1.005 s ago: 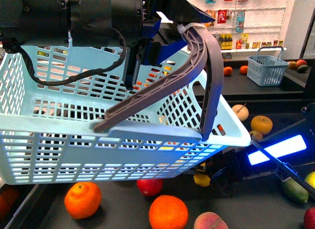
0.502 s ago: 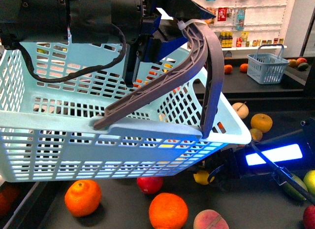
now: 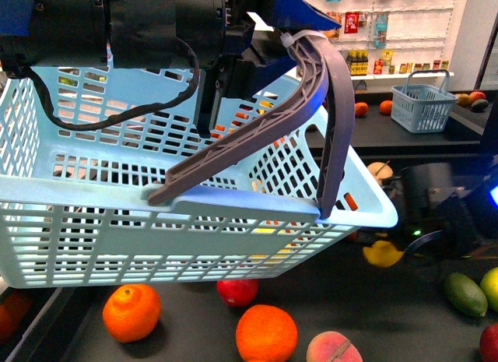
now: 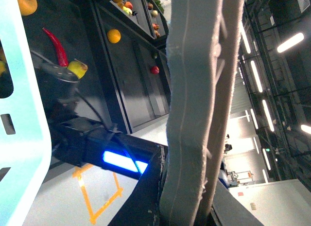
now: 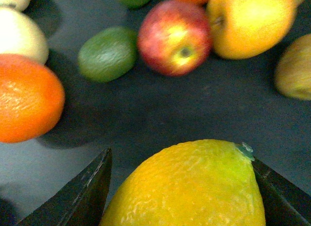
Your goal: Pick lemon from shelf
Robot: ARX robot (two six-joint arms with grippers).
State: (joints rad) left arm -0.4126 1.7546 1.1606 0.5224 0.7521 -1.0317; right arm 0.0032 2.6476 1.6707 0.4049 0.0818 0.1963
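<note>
My right end effector (image 5: pixel 181 199) pinches the lemon (image 5: pixel 194 177) just above the dark shelf (image 5: pixel 204 109). My left end effector (image 3: pixel 299 36) clamps the basket handle (image 3: pixel 257 136). Best approach, I judge: a firm, even squeeze, rising slowly clear of the basket (image 3: pixel 93 222).

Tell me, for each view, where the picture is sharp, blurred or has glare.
Front view: the basket is sharp, but the lemon and the right arm beside it are smeared by motion. Left wrist view: ceiling lamps glare, and the near basket handle is soft. Right wrist view: everything is slightly soft, the red apple included.
</note>
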